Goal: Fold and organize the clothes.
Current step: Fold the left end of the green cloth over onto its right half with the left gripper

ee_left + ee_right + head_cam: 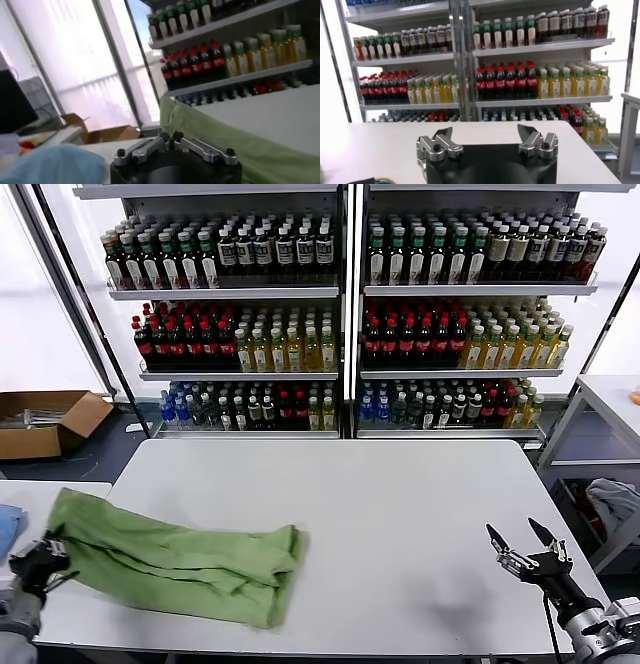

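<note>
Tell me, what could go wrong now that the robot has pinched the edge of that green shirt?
The left gripper is shut on the green shirt at its far left edge, beyond the white table; a pull could drag the crumpled shirt off the side. It grips only one small spot, so lifting may bunch the cloth further rather than spread it. The right gripper waits open, far from the shirt, too distant to steady it.

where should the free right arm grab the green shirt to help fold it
Probably the bunched near-right corner of the green shirt, approached from the right across the bare table: that end lies loose while the left gripper already pinches the opposite edge.
</note>
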Controlling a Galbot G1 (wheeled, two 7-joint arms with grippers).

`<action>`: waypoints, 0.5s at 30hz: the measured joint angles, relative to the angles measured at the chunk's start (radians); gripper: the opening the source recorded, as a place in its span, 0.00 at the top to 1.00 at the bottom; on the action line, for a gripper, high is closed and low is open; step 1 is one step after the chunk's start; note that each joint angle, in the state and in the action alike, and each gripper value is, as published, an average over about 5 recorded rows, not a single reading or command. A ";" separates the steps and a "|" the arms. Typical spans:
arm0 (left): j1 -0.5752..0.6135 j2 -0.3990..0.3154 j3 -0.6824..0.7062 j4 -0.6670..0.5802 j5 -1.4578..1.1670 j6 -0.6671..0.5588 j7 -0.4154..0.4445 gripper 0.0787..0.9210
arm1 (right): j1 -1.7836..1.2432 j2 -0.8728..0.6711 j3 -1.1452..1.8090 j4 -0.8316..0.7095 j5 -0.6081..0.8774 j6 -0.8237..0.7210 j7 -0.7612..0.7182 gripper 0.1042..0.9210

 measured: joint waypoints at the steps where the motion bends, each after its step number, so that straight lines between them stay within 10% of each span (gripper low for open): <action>1: -0.001 0.013 -0.015 0.007 -0.005 -0.003 0.010 0.98 | -0.001 0.000 0.000 0.002 0.000 0.000 0.000 0.12; 15: -0.005 -0.057 0.073 -0.191 -0.016 0.037 0.011 0.98 | -0.016 0.018 -0.003 0.013 -0.002 0.003 0.000 0.12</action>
